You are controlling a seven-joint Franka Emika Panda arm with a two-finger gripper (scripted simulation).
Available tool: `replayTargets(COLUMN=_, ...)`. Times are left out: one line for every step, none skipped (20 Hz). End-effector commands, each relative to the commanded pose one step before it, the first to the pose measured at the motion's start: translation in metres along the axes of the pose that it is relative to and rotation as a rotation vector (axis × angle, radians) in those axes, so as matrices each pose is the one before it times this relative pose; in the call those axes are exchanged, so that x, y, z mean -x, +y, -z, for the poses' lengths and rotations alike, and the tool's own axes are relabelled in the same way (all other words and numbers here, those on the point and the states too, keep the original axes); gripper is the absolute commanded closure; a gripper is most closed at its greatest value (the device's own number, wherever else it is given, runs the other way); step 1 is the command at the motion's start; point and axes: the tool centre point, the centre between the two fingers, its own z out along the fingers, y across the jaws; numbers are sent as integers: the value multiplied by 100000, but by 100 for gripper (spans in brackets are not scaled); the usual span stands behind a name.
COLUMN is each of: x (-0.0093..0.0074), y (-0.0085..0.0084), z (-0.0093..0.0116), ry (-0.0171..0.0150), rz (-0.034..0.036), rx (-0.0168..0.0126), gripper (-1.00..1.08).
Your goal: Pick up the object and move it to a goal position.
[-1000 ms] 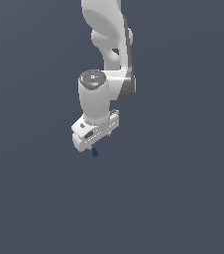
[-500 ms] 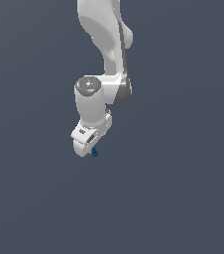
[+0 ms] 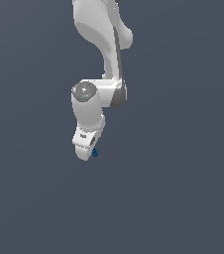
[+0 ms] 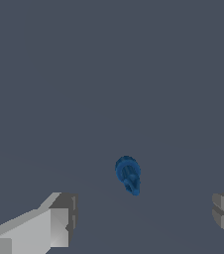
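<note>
Object (image 4: 128,174) between spread gripper (image 4: 143,223) fingers

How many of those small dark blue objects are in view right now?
1. The dark blue object lies on the grey surface between and ahead of the open fingers in the wrist view; in the exterior view it peeks out just beside the gripper. The arm could hide others.

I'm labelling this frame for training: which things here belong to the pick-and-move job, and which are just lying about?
Belongs to the job:
- the dark blue object, a tiny rounded blob, not gripped
- the gripper, fingers spread wide, the object showing in the gap between them

Just lying about:
- nothing; only the plain grey surface shows, and no goal marker is visible
</note>
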Motion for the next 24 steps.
replayTargets(x=232, y=17, z=-357, ry=125, rz=5253, rx=-233, gripper=-92)
replayTargets(x=83, y=0, z=-122, ry=46, rz=1725, rx=-83, gripper=-92)
replayTargets(x=75, y=-2, z=-113, ry=46, rz=1598, rx=-76, gripper=-92)
replayTargets(x=70, y=-3, z=-104, ry=44, rz=1470, rx=-69, gripper=-92)
replayTargets(x=64, y=-4, z=-94, ry=42, rz=1341, rx=-62, gripper=-92)
replayTargets(x=57, y=-4, z=-85, ry=40, rz=1214, rx=-55, gripper=-92)
replayTargets(x=50, y=-4, z=-76, ry=37, rz=1087, rx=-49, gripper=-92)
replayTargets(x=44, y=-4, z=-67, ry=34, rz=959, rx=-42, gripper=-92)
replayTargets(x=40, y=-4, z=-58, ry=30, rz=829, rx=-36, gripper=-92)
replayTargets(x=33, y=-4, z=-49, ry=26, rz=701, rx=-30, gripper=-92)
replayTargets(x=27, y=-3, z=-40, ry=22, rz=575, rx=-25, gripper=-92)
replayTargets(x=21, y=-3, z=-31, ry=17, rz=447, rx=-19, gripper=-92)
replayTargets(x=15, y=-2, z=-22, ry=12, rz=320, rx=-13, gripper=-92)
replayTargets(x=7, y=-1, z=-13, ry=8, rz=195, rx=-8, gripper=-92)
replayTargets(x=0, y=0, z=-5, ry=3, rz=69, rx=-3, gripper=-92)
replayTargets(x=2, y=-3, z=17, ry=-19, rz=-442, rx=-4, gripper=-92)
replayTargets(x=2, y=-1, z=-38, ry=0, rz=0, rx=0, gripper=-92)
replayTargets(x=7, y=-3, z=-114, ry=0, rz=0, rx=0, gripper=-92)
replayTargets(x=11, y=-5, z=-189, ry=0, rz=0, rx=0, gripper=-92)
replayTargets(x=-27, y=-8, z=-265, ry=1, rz=69, rx=-1, gripper=-92)
replayTargets(x=20, y=-10, z=-338, ry=0, rz=0, rx=0, gripper=-92)
replayTargets(x=-18, y=-15, z=-412, ry=2, rz=69, rx=-2, gripper=-92)
replayTargets(x=-1, y=-18, z=-483, ry=2, rz=49, rx=-1, gripper=-92)
replayTargets(x=-10, y=-22, z=-553, ry=3, rz=69, rx=-2, gripper=-92)
